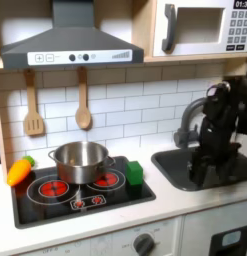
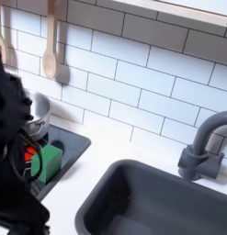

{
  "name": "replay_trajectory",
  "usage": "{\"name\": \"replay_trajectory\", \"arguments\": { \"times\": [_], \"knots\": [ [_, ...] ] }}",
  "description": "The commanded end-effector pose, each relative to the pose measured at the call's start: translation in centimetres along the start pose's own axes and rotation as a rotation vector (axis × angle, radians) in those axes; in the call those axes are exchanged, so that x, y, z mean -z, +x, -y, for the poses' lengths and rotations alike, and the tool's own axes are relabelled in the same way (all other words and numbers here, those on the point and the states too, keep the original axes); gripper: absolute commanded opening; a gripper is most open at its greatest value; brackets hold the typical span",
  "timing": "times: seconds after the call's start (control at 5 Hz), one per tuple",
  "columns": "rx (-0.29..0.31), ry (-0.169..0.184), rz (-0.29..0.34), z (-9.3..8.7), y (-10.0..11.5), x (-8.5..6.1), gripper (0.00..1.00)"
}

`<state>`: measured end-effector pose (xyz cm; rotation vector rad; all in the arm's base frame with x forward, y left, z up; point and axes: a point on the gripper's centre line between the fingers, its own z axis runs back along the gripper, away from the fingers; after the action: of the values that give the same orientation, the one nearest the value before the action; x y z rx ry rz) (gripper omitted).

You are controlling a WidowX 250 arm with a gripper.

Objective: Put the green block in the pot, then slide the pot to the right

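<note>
First exterior view: gripper (image 1: 200,178) hangs over the sink (image 1: 180,168), fingers' opening can't be told, nothing visibly held; green block (image 1: 135,173) sits on the stove just beside the pot (image 1: 80,160), so step one pending — next, reach block.

Both exterior views are unevenly but fairly brightly lit, with distinct shadows. The white wall tiles (image 1: 125,105) show a mild sheen, and the pot (image 1: 80,160) carries pale highlights along its rim in the first exterior view. Both pictures are low in resolution and slightly soft throughout. The arm (image 2: 16,151) is a smeared, out-of-focus black mass in the second exterior view, and blurred in the first exterior view too.
</note>
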<state>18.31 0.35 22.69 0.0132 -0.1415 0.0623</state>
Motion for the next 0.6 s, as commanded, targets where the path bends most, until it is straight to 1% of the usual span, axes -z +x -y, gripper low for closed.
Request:
{"name": "replay_trajectory", "arguments": {
  "times": [0.0,0.2,0.4],
  "knots": [
    [-0.022,0.012,0.026,-1.1,2.8,0.7,1.00],
    [-0.035,0.016,0.027,-1.4,4.3,1.3,1.00],
    [-0.035,0.021,0.038,-1.7,5.9,1.7,1.00]
  ]
}}
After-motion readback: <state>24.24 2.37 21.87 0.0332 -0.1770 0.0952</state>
